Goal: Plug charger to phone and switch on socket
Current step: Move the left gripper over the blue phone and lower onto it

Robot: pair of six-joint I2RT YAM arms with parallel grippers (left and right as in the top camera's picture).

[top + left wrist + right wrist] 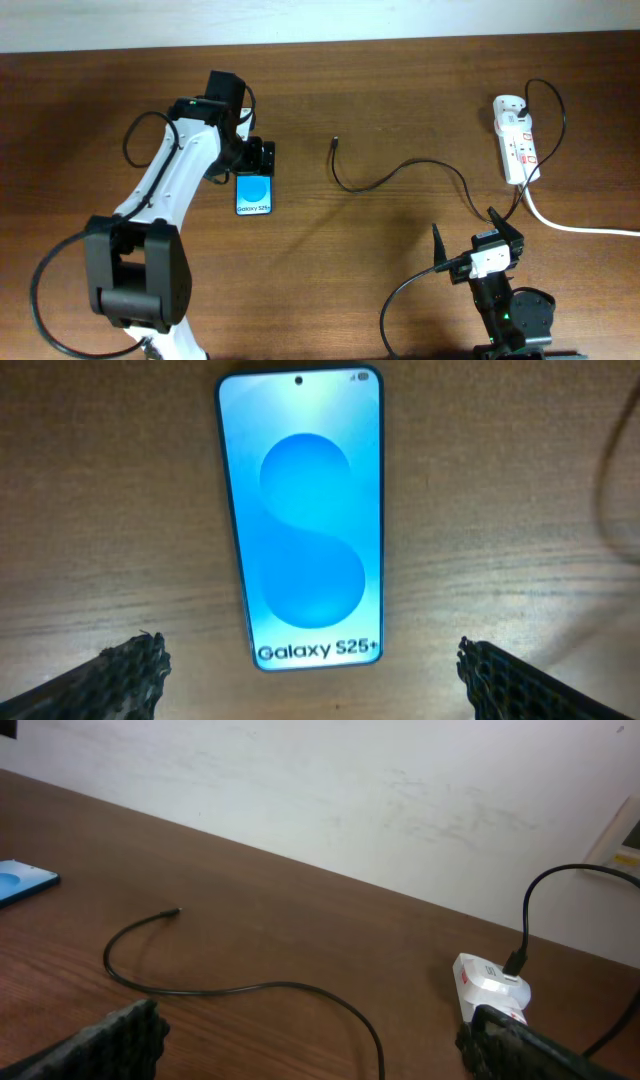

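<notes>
The phone (254, 194) lies flat on the wooden table, its blue screen up and lit. In the left wrist view the phone (305, 520) reads "Galaxy S25+" at the end nearest the fingers. My left gripper (260, 158) hovers over it, open and empty (312, 682), its fingers wider apart than the phone. The charger cable (400, 170) curves across the table. Its free tip (334, 142) lies right of the phone, and its other end runs to the socket (515, 140). My right gripper (472, 236) is open and empty, near the cable (250, 988) and in front of the socket (488, 982).
A thick white cord (580, 228) runs from the socket off the right edge. A pale wall stands behind the table's far edge in the right wrist view. A corner of the phone (20, 880) shows at that view's left edge.
</notes>
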